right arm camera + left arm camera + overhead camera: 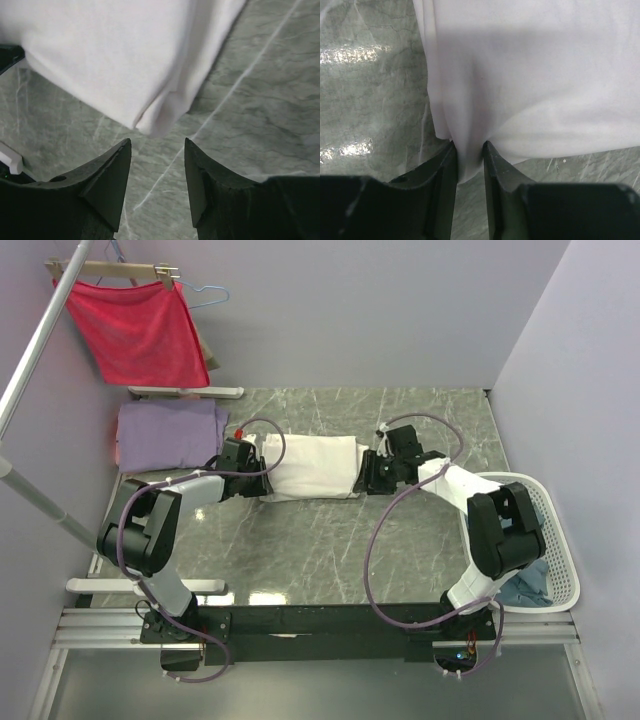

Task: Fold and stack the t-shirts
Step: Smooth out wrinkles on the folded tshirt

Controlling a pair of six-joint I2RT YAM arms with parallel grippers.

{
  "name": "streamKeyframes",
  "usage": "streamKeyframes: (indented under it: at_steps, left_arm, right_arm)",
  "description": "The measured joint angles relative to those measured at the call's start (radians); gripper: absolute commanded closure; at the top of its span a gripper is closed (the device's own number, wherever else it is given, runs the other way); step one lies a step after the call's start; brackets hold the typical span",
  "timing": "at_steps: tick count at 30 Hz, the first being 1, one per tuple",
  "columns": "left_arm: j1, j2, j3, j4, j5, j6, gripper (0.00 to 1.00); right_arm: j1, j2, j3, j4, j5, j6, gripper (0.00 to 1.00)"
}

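A white t-shirt point(310, 468) lies folded into a long rectangle at the middle of the marble table, with no print showing. My left gripper point(262, 481) is at its left end. In the left wrist view this gripper point(469, 145) is nearly closed, and a fold of the white shirt point(535, 90) sits between the fingertips. My right gripper point(363, 476) is at the shirt's right end. It stands open point(157, 141), and the shirt's corner point(155, 120) lies just ahead of the tips, untouched. A folded lavender t-shirt point(168, 433) lies at the back left. A grey-blue t-shirt point(528, 585) lies crumpled in the basket.
The white slotted basket point(556, 530) stands at the right edge beside the right arm. A red cloth point(135, 330) hangs on a hanger at the back left, above the lavender shirt. A slanted metal pole point(35, 345) crosses the left side. Bare marble point(300, 550) lies in front of the white shirt.
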Motion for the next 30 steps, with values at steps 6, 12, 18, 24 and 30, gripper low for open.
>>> streamKeyframes:
  at_steps: [6, 12, 18, 24, 30]
  left_arm:
    - [0.0, 0.008, 0.0, 0.001, 0.003, 0.0, 0.71]
    - [0.0, 0.009, 0.0, 0.002, 0.003, 0.0, 0.72]
    - [0.0, 0.009, 0.0, 0.002, 0.003, 0.0, 0.73]
    - [-0.001, 0.011, 0.0, 0.003, 0.003, 0.0, 0.74]
    - [-0.001, 0.011, 0.0, 0.004, 0.003, 0.0, 0.75]
  right_arm:
    - [0.042, 0.008, 0.001, 0.019, -0.014, 0.007, 0.5]
    - [0.051, 0.057, 0.003, 0.022, -0.004, 0.01, 0.55]
    - [0.051, 0.064, 0.003, 0.024, 0.01, 0.006, 0.57]
    - [0.051, 0.098, 0.031, 0.026, 0.025, -0.005, 0.57]
    - [0.051, 0.138, 0.054, 0.03, 0.04, -0.015, 0.67]
